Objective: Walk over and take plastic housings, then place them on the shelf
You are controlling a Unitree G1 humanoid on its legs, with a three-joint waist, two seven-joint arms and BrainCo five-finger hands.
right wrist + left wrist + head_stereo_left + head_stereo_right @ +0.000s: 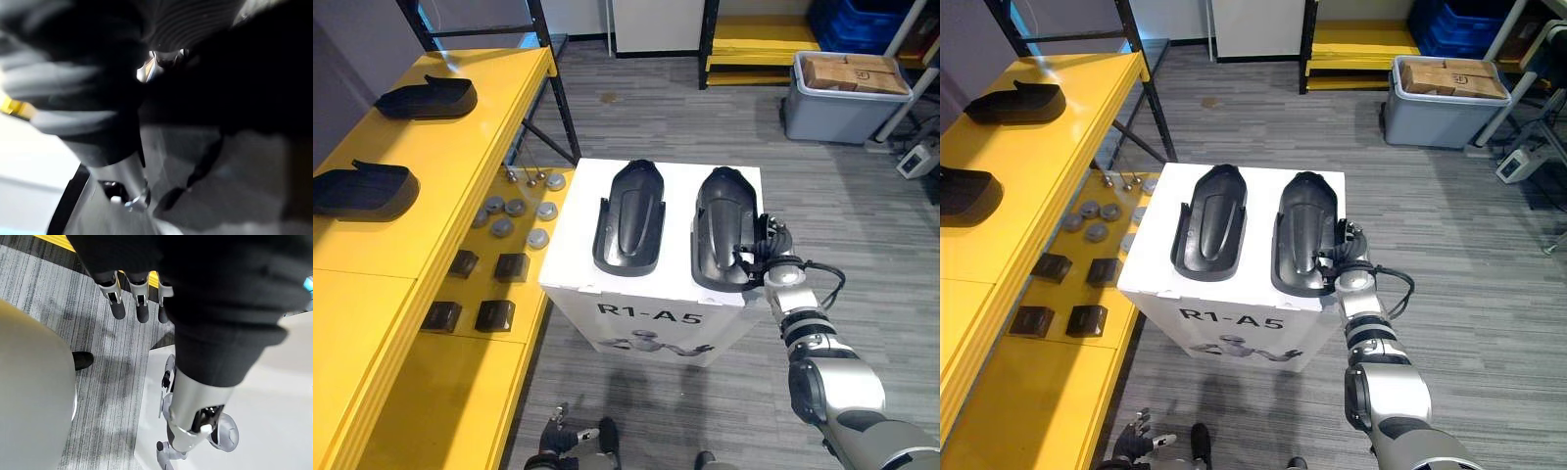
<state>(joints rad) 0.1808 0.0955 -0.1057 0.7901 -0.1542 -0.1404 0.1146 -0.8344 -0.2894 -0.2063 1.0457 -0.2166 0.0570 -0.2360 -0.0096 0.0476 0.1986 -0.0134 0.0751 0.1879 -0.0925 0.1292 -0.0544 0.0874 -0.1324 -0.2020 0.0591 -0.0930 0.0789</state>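
Observation:
Two black plastic housings lie side by side on a white box [607,279]: the left housing [629,214] and the right housing [723,227]. My right hand [766,253] is against the near right rim of the right housing; its wrist view is dark and blurred, with the housing close up. On the yellow shelf [460,166] at the left lie two more black housings, one far [428,98] and one nearer [362,190]. Low beside the box, over the grey floor, my left hand [129,303] hangs with straight fingers and holds nothing.
The shelf's lower level holds several grey discs [514,217] and small black blocks [494,315]. A black shelf post [553,88] stands just beyond the box. A grey bin [847,98] with a cardboard box stands at the far right, and blue crates [852,24] lie behind it.

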